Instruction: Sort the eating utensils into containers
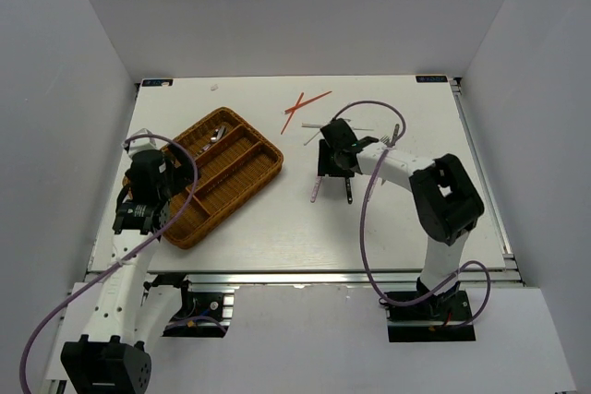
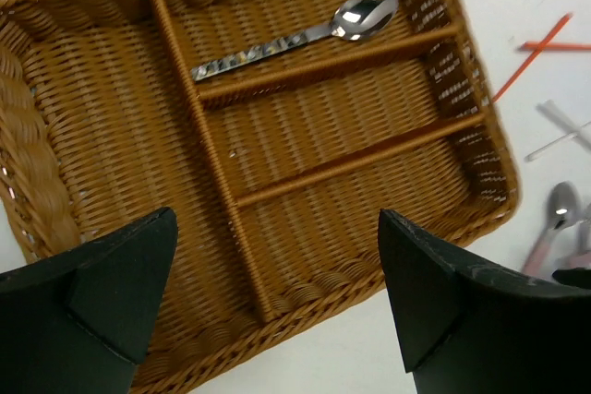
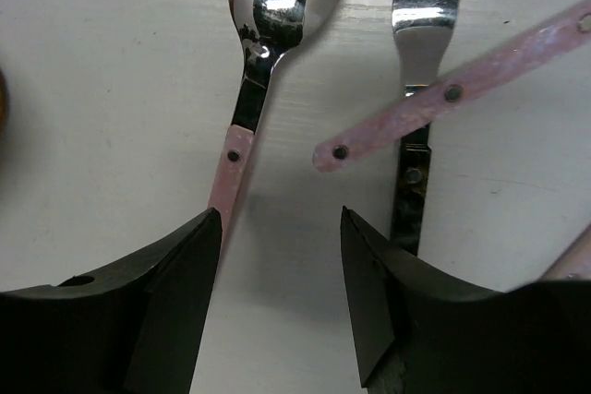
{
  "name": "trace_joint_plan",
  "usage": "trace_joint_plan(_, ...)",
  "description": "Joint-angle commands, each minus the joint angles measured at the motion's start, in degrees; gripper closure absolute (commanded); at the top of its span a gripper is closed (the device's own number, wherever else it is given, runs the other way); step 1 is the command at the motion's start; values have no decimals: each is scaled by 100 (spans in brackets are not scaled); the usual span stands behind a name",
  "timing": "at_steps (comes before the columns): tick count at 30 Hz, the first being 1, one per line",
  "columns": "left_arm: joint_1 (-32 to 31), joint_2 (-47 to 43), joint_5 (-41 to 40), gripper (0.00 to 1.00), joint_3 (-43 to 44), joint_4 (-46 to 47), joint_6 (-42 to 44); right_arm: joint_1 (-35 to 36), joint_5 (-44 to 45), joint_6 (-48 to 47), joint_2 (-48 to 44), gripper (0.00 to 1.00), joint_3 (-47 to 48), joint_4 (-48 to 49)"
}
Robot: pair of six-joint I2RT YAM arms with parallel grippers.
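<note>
The brown wicker tray [image 1: 273, 171] lies at the left, with one spoon [image 2: 295, 39] in its far narrow compartment [image 2: 369, 16]. My left gripper [image 2: 277, 256] hangs open over the tray's near rim, holding nothing. My right gripper [image 3: 282, 219] is low over the table among loose utensils, its jaws apart over bare tabletop. A pink-handled spoon [image 3: 268, 25] runs down under its left finger [image 3: 175, 292]. A dark-handled fork [image 3: 425, 16] lies by the right finger, crossed by another pink handle [image 3: 443, 99]. Red chopsticks [image 1: 305, 104] and silver-white chopsticks [image 1: 319, 131] lie beyond.
Two utensil handles [image 1: 317, 186] stick out toward the near side below the right gripper [image 1: 340, 149]. White walls close in the table on three sides. The right arm's cable [image 1: 369, 182] loops over the table.
</note>
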Motion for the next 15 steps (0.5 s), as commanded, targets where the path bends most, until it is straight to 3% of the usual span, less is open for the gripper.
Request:
trace_joint_plan(1, -9, -73, 37, 2, -43, 305, 406, 254, 391, 499, 301, 40, 503, -129)
trace_joint_plan(9, -17, 138, 160, 2, 0, 192, 414, 483, 1095, 869, 1005, 45, 952, -542)
trace_joint_plan(13, -26, 103, 221, 2, -9, 218, 414, 545, 928, 957, 1076, 62, 645, -288)
trace_joint_plan(15, -26, 103, 239, 2, -9, 218, 423, 571, 850, 983, 1076, 78, 557, -226)
